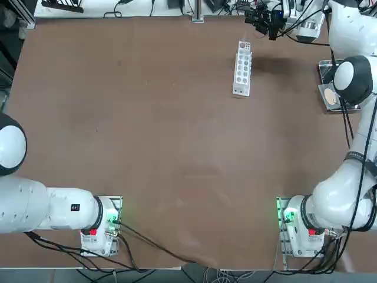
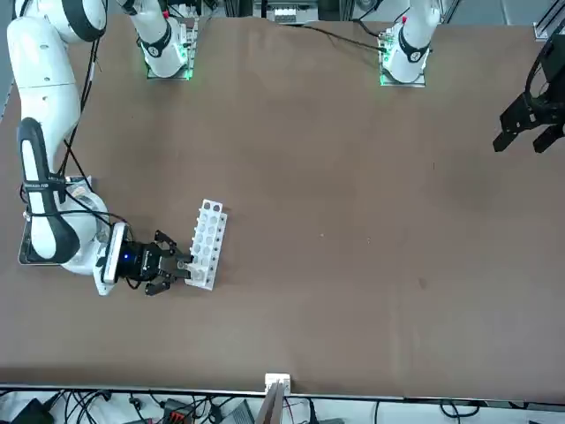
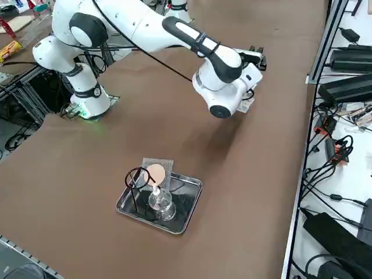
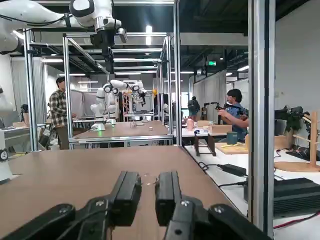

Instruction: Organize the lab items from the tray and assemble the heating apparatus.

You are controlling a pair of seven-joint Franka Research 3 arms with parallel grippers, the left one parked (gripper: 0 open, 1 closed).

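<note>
The steel tray (image 3: pixel 192 187) sits at the right side of the table and holds the lab items. The black wire ring stand (image 3: pixel 136 179) is upright in it, and the clear glass burner (image 3: pixel 161 204) stands beside that. The grey mesh with a pale round centre (image 3: pixel 156 172) lies over the tray's far rim. In the top view my arm covers part of the tray (image 1: pixel 325 66) and the mesh (image 1: pixel 331 98). My right gripper (image 2: pixel 187 269) (image 1: pixel 250 18) (image 3: pixel 259 56) (image 4: pixel 147 196) hovers level near the table's far edge, well away from the tray. A narrow gap shows between its fingers, with a clear glass tube in it.
A long white rack with round holes (image 1: pixel 242 68) (image 2: pixel 208 243) lies just beside my gripper at the far edge. Cables and power bricks (image 3: pixel 349 87) lie off the table's far side. People stand in the room beyond.
</note>
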